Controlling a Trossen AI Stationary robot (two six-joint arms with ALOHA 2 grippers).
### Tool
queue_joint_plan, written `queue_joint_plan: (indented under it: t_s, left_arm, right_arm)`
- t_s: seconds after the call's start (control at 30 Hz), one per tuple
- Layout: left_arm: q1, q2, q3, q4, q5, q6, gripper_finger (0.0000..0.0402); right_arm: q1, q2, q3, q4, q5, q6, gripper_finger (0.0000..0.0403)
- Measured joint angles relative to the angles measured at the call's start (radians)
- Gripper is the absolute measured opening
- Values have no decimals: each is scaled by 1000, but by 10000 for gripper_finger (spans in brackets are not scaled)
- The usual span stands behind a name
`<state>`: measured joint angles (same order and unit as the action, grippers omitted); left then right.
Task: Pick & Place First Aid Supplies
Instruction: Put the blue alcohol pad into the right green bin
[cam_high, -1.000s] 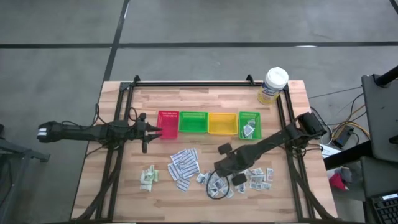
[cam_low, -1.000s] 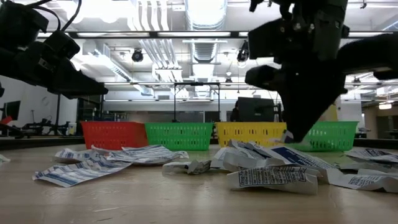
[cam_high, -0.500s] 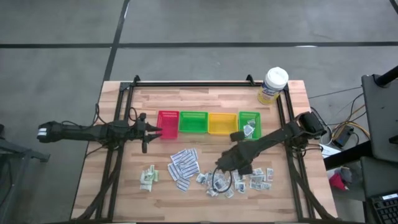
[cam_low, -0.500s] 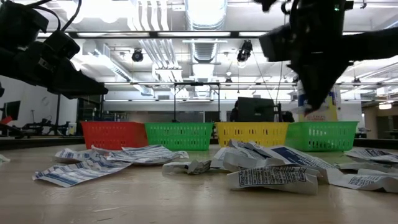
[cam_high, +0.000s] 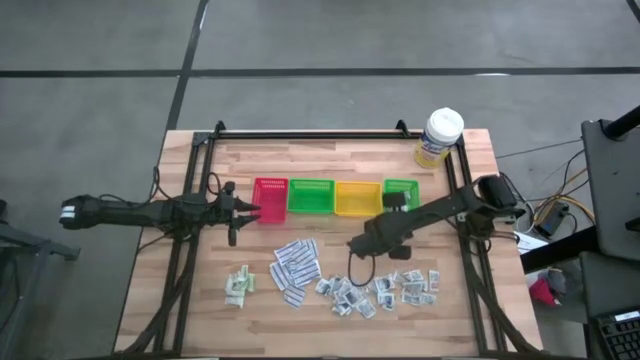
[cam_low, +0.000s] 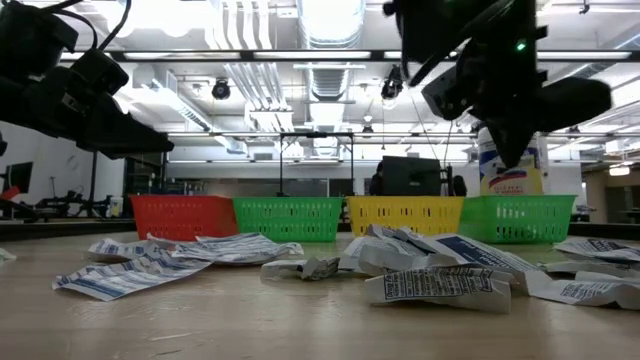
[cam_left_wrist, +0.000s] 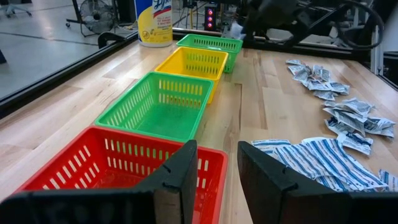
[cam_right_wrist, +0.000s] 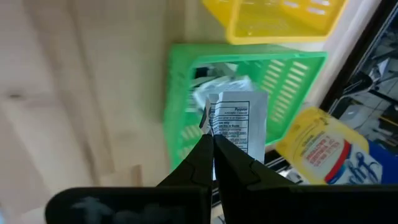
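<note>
The small white packet (cam_right_wrist: 233, 127) carries lines of fine black print, too small to read. The right gripper (cam_right_wrist: 213, 144) pinches its edge, fingers clenched, above the far-right green tray (cam_right_wrist: 261, 81), which already holds packets. The tub (cam_left_wrist: 155, 22) bears a yellow label with partly readable blue lettering. The left gripper (cam_left_wrist: 216, 171) hangs parted, holding nothing, by the red tray (cam_left_wrist: 118, 165). More packets (cam_high: 380, 290) litter the near table (cam_high: 480, 150).

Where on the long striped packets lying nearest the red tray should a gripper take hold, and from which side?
Grip a long striped packet across its narrow width at a free end on the pile's edge, coming straight down, since these lie flat and overlapping on the table.
</note>
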<state>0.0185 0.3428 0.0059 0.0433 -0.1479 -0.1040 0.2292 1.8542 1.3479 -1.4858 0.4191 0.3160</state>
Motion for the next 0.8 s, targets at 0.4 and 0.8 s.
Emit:
queue_joint_plan:
  t_s: [0.4, 0.8]
  left_arm:
    - [0, 0, 0, 0, 0, 0, 113]
    - [0, 0, 0, -3, 0, 2, 113]
  right_arm:
    - [-168, -126, -88, 180, -18, -201, 8]
    - [-265, -386, -331, 399, -166, -266, 8]
